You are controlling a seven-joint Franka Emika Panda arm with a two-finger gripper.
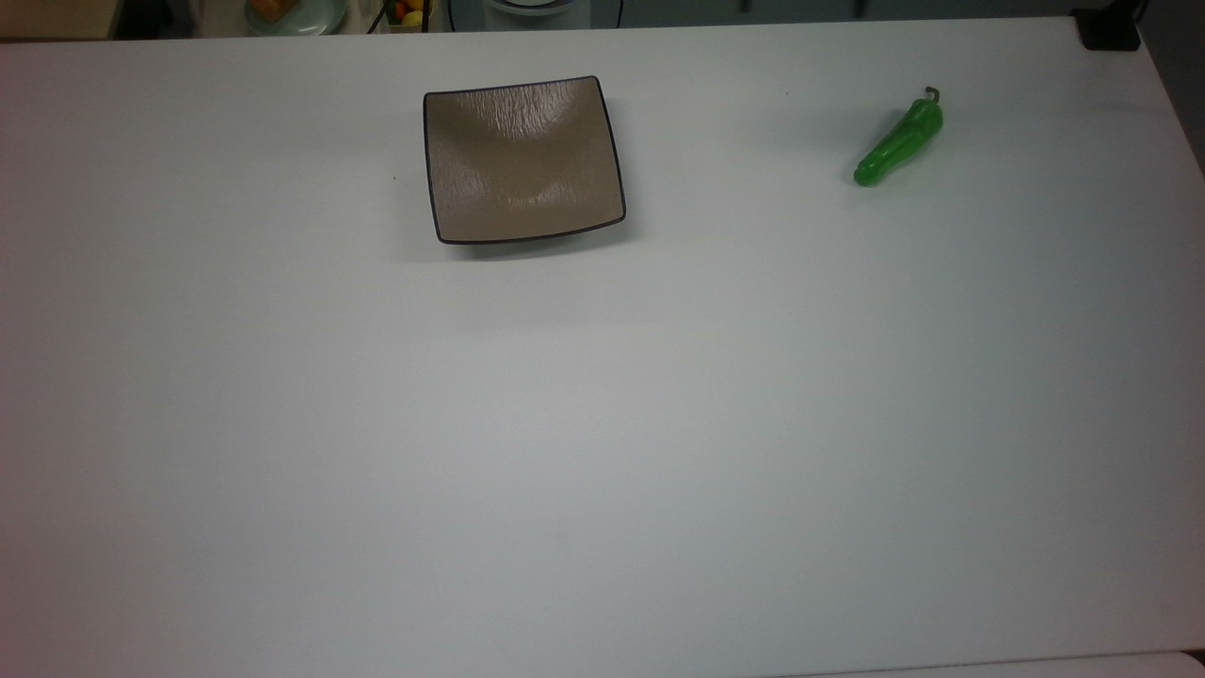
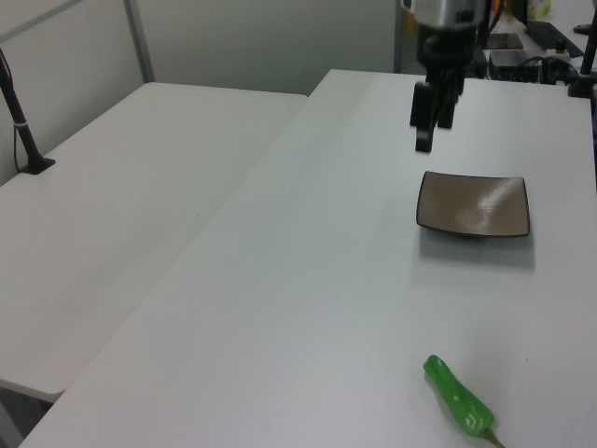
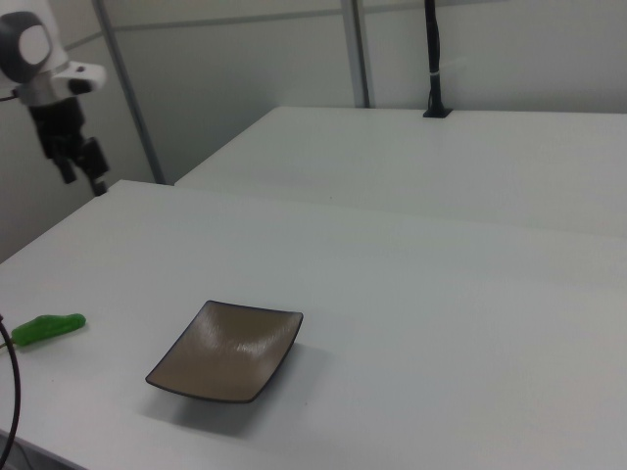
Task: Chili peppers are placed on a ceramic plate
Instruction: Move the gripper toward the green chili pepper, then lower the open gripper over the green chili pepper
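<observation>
Fingers spread apart, empty, hanging above the table near the plate. Pepper lies well apart by the table edge.

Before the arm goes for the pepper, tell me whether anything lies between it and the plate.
Nothing visible does. The chili pepper lies alone on the white table, and only bare tabletop separates it from the ceramic plate. The gripper hangs open above the table near the plate.
</observation>
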